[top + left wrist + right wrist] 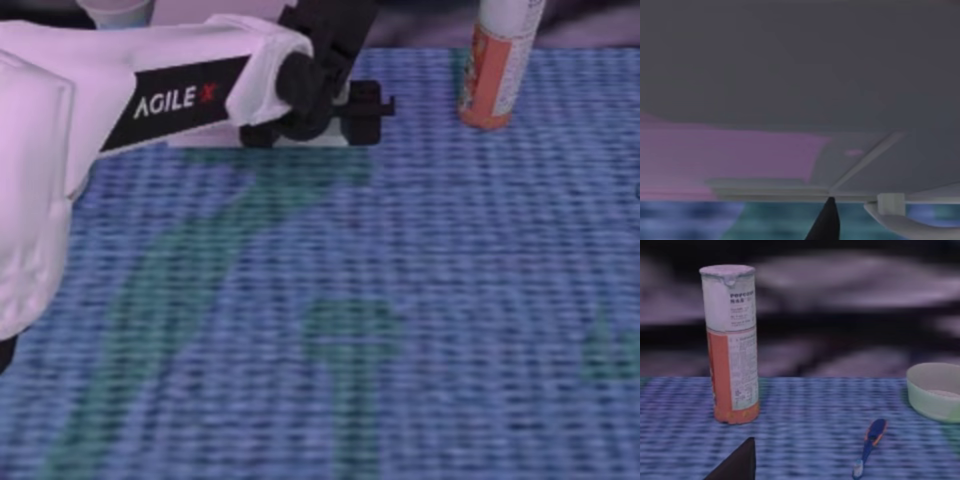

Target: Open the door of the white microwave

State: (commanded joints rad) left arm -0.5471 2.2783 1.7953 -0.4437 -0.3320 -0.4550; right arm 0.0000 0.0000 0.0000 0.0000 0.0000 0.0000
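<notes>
left end effector (365, 105) is seen at the counter's (400, 300) far edge, left of centre, its opening cannot be told | white microwave (790, 75) is filled into the left wrist view, door (900, 165) apparently swung partly out, pinkish floor seen | right arm is out of the top view | orange-and-white canister (495, 60) stands at far edge

left arm (150, 100): reaches in along table's far edge | left gripper (375, 103): near far edge | orange-white canister (497, 62): upright, far edge | table (400, 330): blue woven cloth
</notes>
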